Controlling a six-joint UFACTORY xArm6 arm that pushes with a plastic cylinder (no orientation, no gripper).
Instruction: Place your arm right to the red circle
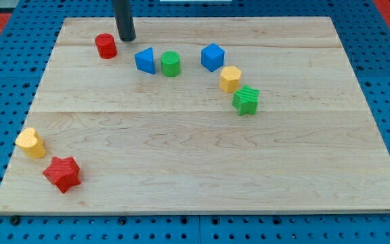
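The red circle (105,46) is a short red cylinder near the view's top left of the wooden board (195,169). My tip (126,38) is the lower end of the dark rod coming down from the view's top. It rests on the board just to the right of the red circle, a small gap apart. A blue triangular block (145,60) lies to the lower right of the tip.
A green cylinder (170,64) stands beside the blue triangle. A blue cube (212,57), a yellow hexagon (230,78) and a green star (246,100) sit right of centre. A yellow block (30,142) and a red star (62,173) lie at the bottom left.
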